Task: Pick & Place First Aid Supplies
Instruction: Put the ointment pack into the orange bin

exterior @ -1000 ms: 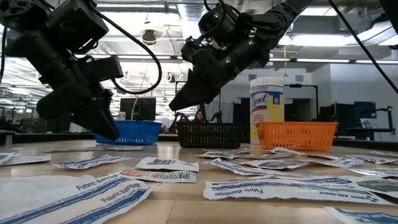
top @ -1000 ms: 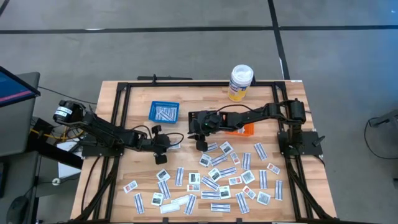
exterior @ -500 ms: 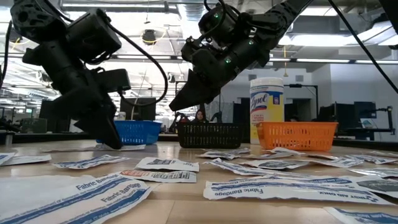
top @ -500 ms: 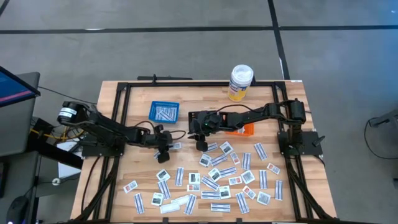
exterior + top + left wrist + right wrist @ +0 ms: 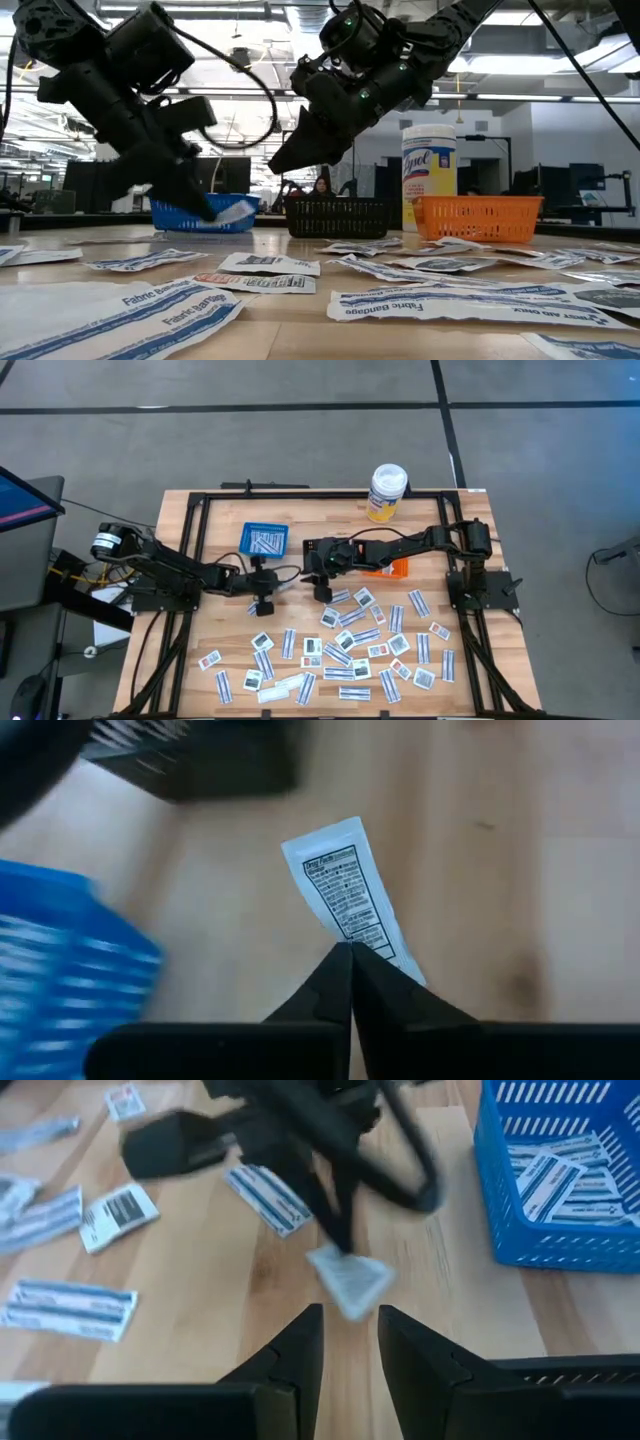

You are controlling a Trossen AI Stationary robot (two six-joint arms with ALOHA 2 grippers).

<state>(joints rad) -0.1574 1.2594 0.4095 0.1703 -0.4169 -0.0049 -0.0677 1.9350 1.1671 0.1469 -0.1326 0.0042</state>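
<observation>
White paper, printed in blue-grey, is what the dark fingers (image 5: 352,982) of the left gripper (image 5: 351,952) pinch: a small flat packet with a Drug Facts panel, gripped by one end, the rest projecting forward past the pressed-together tips. In the low view the packet (image 5: 231,211) hangs clear of the pale wooden tabletop (image 5: 225,628), level with the rim of the small blue plastic basket (image 5: 203,212). The high view places the left gripper (image 5: 262,589) just beside that basket (image 5: 264,540), on its near side, not over it.

The right gripper (image 5: 350,1320) hovers near the same spot with its fingers (image 5: 296,1342) apart and nothing between them. Beyond it on the tabletop lie the remaining white packets (image 5: 344,645), scattered thickly; a black mesh basket (image 5: 337,215) and an orange one (image 5: 478,218) stand next to the blue.

Judgement: the step in hand is bringing the packet to the right gripper to hand it over. To do it well, the pinch should stay firm, since a grip on one end lets a limp packet swing or slip. The left gripper should release only when the right gripper has closed on the free end. The two arms are close together here, and the left arm should bring the packet between the right gripper's open fingers.
</observation>
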